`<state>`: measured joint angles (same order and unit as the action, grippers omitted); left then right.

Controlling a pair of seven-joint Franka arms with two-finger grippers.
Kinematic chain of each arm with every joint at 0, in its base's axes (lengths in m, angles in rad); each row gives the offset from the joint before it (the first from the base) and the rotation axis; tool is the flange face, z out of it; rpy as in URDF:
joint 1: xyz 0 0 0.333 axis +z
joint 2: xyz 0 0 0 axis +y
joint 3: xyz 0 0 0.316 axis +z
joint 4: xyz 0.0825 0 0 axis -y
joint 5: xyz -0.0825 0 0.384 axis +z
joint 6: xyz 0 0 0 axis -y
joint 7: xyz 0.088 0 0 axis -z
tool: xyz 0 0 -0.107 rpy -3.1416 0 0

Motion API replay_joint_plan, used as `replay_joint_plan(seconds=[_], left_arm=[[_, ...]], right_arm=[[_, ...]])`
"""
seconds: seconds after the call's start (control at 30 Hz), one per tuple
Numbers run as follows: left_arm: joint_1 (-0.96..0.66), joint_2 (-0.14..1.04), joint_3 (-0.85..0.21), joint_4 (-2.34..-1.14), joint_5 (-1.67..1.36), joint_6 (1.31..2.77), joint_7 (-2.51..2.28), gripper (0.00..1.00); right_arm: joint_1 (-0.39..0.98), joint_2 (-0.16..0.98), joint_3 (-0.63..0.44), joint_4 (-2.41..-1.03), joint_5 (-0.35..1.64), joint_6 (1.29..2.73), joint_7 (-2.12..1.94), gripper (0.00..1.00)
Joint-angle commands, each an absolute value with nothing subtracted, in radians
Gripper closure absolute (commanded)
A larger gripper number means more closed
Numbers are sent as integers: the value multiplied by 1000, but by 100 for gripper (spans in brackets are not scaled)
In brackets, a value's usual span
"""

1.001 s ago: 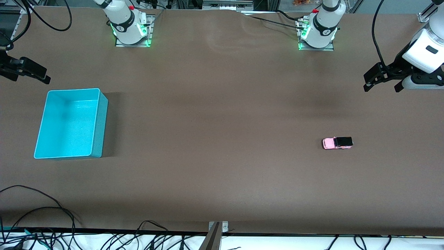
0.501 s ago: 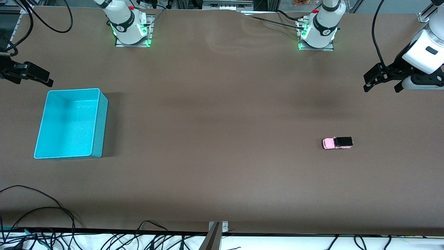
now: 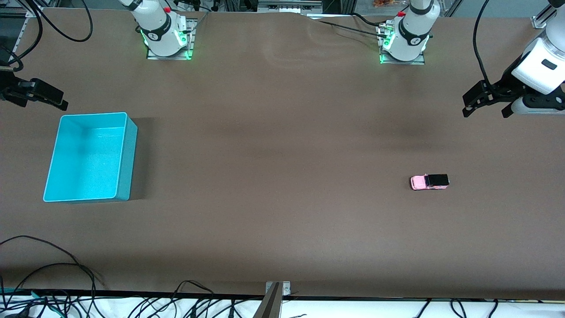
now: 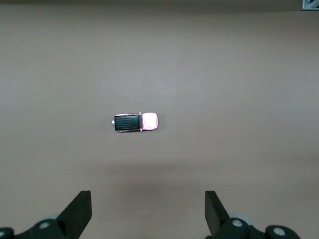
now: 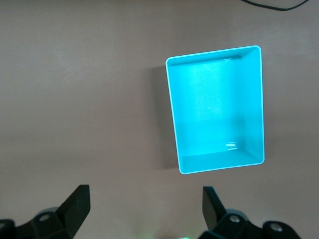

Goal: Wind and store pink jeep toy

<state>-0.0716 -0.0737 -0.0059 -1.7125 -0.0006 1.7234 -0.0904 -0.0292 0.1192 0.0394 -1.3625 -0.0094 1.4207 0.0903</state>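
Observation:
The pink jeep toy (image 3: 429,181) stands alone on the brown table, toward the left arm's end, black roof up. It also shows in the left wrist view (image 4: 135,122). My left gripper (image 3: 485,112) hangs open and empty high over the table's edge at that end, well away from the jeep; it shows its jaws wide apart in its wrist view (image 4: 147,199). My right gripper (image 3: 44,105) is open and empty, up in the air beside the turquoise bin (image 3: 126,159), and shows in its wrist view (image 5: 145,194). The bin (image 5: 214,104) is empty.
The two arm bases (image 3: 165,37) (image 3: 404,42) stand along the table's edge farthest from the front camera. Loose black cables (image 3: 53,274) and a metal bracket (image 3: 277,291) lie along the edge nearest to the camera.
My right gripper has barely moved. The left gripper, jeep and bin have not moved.

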Motion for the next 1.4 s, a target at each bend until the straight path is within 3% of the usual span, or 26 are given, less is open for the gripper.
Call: replay_joint_plan(seconds=[0.0, 1.37], left_arm=[[-64, -63, -14, -1689, 29, 1709, -72, 0], [-64, -2, -15, -1690, 31, 1657, -69, 0]], right_arm=[[-26, 114, 44, -1358, -21, 1404, 95, 0], [-14, 110, 43, -1355, -29, 1404, 104, 0]])
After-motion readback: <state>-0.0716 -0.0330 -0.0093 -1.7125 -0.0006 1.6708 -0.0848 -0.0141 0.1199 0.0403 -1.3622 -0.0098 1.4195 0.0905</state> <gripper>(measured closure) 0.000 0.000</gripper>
